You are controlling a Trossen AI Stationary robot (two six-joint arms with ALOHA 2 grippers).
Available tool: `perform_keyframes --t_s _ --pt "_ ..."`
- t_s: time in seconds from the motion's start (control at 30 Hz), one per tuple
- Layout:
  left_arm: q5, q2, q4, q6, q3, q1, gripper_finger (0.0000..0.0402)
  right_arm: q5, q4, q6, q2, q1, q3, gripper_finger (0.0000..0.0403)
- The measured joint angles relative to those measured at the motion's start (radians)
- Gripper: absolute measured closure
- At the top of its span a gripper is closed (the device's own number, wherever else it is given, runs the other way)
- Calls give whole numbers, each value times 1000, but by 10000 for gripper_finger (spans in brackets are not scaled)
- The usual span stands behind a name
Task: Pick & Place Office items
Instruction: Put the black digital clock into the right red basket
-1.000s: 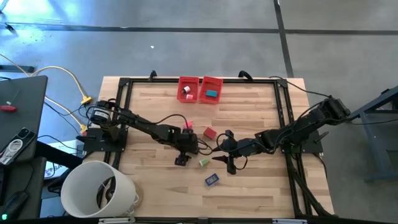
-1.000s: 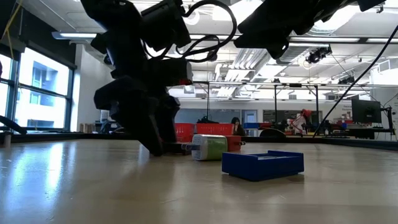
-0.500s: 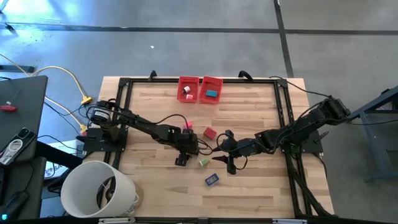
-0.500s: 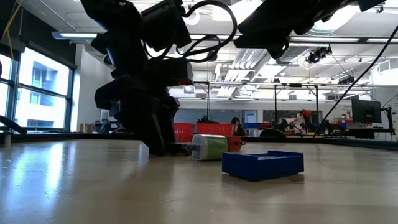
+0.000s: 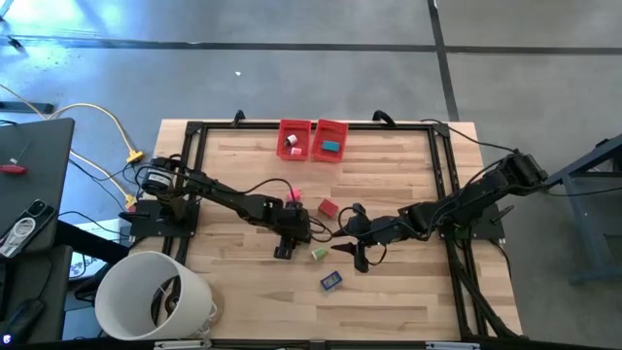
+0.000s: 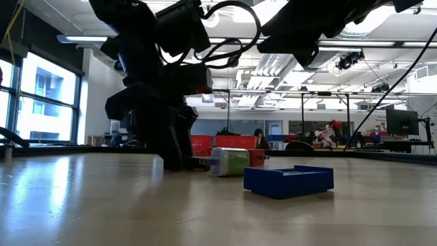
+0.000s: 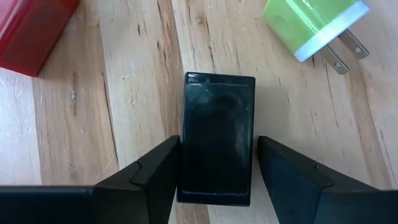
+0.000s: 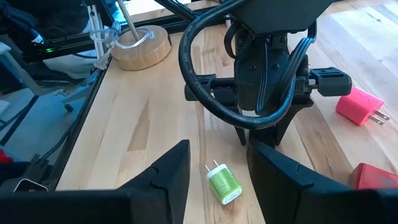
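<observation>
A flat black office item point(image 7: 217, 124) lies on the wooden table, and my left gripper point(image 7: 217, 163) is shut on it, slanting down from the left point(image 5: 285, 243). Beside it lies a green-and-white plug point(image 7: 311, 25), with a red piece point(image 7: 34, 31) farther off. My right gripper point(image 8: 217, 163) hangs open above the table near the centre point(image 5: 362, 255), nothing between its fingers; the green plug point(image 8: 224, 183) lies below it. A blue piece point(image 5: 331, 281) sits nearer the front edge, and a pink plug point(image 8: 359, 107) lies beyond. My left gripper pinches the black item's two long sides point(image 7: 184, 149) between its two fingers, near the end closest to the wrist. The fingers point(image 7: 283, 174) slant down from the table's left and lie along the item. The item lies flat on the table.
Two red bins point(image 5: 294, 139) point(image 5: 331, 139) stand at the far edge with small pieces inside. A big white bucket point(image 5: 155, 297) stands off the near left corner. A black frame point(image 5: 437, 194) borders the table. A round wooden stand point(image 8: 140, 46) sits beside the left arm.
My left gripper has kept its place and its fingers have drawn together onto the sides of the black item, which has stayed flat on the table. My right gripper has kept still.
</observation>
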Motion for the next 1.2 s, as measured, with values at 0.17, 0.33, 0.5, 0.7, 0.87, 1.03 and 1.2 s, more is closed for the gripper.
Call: perform_keyframes --t_s 0.17,0.33,0.5,0.7,0.87,1.03,1.2 --pt "0 0 0 -3 0 0 215 0 0 0 0 0 0 257" --pt "-3 0 -1 -10 0 -6 236 0 0 -4 0 0 0 257" --pt "-48 0 3 -11 0 -19 253 0 0 0 0 0 0 257" --pt "-101 0 6 -11 0 -44 247 -3 -1 -3 0 0 0 257" --pt "-125 0 6 -33 1 -64 248 -3 -8 -27 0 9 0 257" --pt "-206 0 8 -33 1 -95 249 -6 -7 -34 0 17 0 257" --pt "-270 -10 9 -37 2 -121 249 -5 -6 -34 0 20 0 257"
